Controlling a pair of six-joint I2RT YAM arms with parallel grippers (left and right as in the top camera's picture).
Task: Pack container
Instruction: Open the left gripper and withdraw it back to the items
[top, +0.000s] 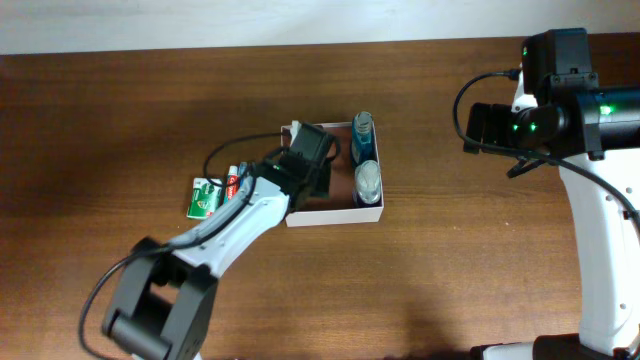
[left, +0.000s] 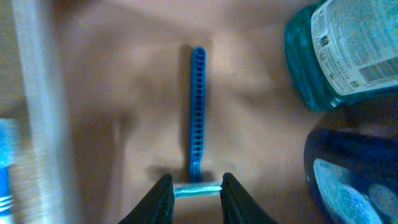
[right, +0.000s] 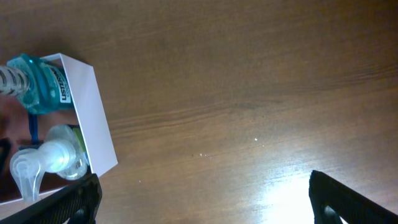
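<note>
1. One brown wooden surface (top: 450, 250) carries everything.
2. Two arms work over it. The left arm (top: 235, 225) reaches from the lower left into the box, and the right arm (top: 570, 110) hangs above bare wood on the far right.
3. The container (top: 340, 214) sits near the middle of the surface, its white walls around a reddish-brown floor.
4. Two bottles stand along its right wall: a teal bottle (top: 362, 137) at the back and a clear pump bottle (top: 368, 183) in front.
5. Just left of the container, on the wood, lie a green packet (top: 205, 197) and a red-and-white tube (top: 233, 183).
6. A slim blue ribbed item (left: 197, 106) lies flat on the container floor.
7. The left gripper (left: 196, 180) has its fingers on either side of that item's pale end. Whether they grasp it or only flank it cannot be told.
8. The right gripper (right: 202, 180) has its fingers released wide, with nothing between them.
</note>
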